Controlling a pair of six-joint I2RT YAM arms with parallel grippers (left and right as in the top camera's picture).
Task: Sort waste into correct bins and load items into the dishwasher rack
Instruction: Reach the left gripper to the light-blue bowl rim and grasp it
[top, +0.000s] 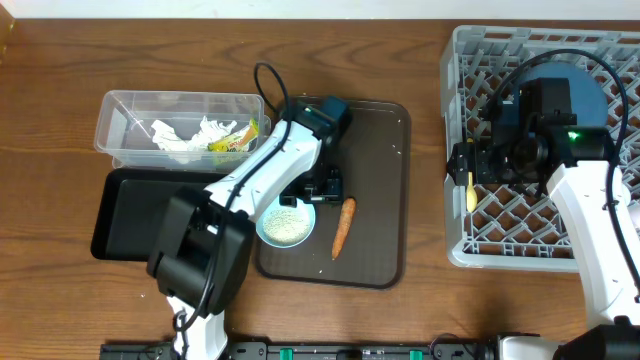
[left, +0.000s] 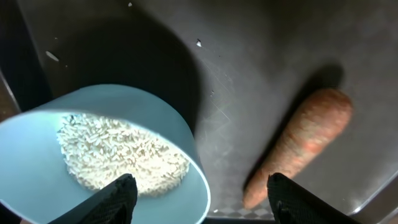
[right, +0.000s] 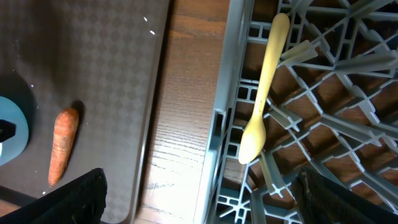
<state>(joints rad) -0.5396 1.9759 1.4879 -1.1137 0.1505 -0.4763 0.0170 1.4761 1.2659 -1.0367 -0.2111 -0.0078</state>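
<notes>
A wooden table (top: 60, 70) seen from above. The largest thing is the grey dishwasher rack (top: 610, 60), a square crate with a lattice of pegs, at the right edge. A dark blue plate (top: 585, 95) stands in its back part, partly hidden by the right arm. A pale yellow spoon (right: 264, 93) lies across the lattice just inside the rack's left wall, bowl end toward the front.

The right gripper (right: 202, 186) hovers over that wall, its fingers spread wide to either side of the spoon and not touching it.

In the middle of the table lies a flat brown serving tray (top: 385, 150). On its front part stands a light blue cup (top: 285, 222) holding a layer of white rice (left: 118, 152). A short orange carrot (top: 342, 228) lies just beside the cup on its right, apart from it, its narrow end toward the front. A few white specks dot the tray near the cup.

The left gripper (left: 200, 186) hangs over the cup and carrot with its fingers spread wide, one over the cup's mouth, the other between the cup and the carrot, gripping nothing.

Left of the brown tray sits a shallow black tray (top: 130, 210), partly covered by the left arm (top: 250, 180). Behind it is a clear tub (top: 125, 110) holding crumpled white paper scraps (top: 185, 135) and a small yellow-green wrapper (top: 232, 141).
</notes>
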